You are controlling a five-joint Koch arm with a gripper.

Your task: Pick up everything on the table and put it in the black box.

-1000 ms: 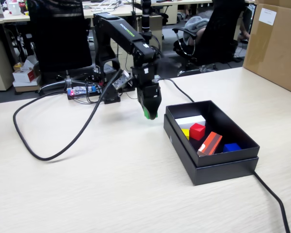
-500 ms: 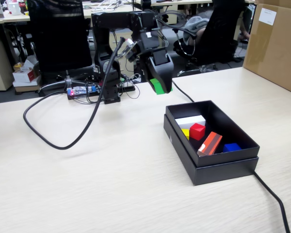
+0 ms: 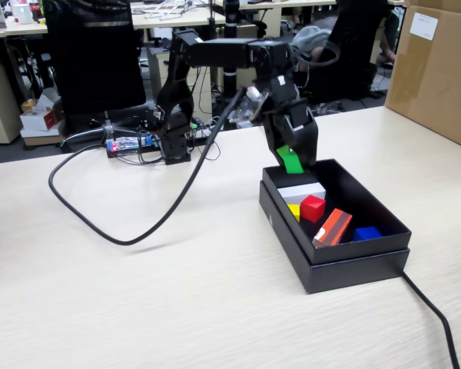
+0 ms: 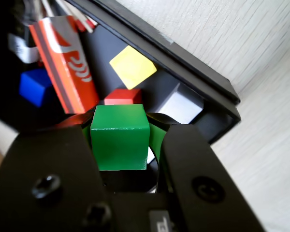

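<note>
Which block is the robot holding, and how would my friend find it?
Find the black box on the wooden table. Just above its far corner hangs the gripper, clamping a green cube. It is the only green block, and the only one not lying inside the box.

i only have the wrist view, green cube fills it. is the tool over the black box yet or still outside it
Observer: In the fixed view the tool holds the green cube above the black box, over its far corner, clear of the rim.
Operator: whats under it there
Observer: The white block lies just past that corner, with the red cube and yellow cube next to it.
Operator: any cubes left on the table
Observer: None show on the table in the fixed view; only a black cable lies on it.
</note>
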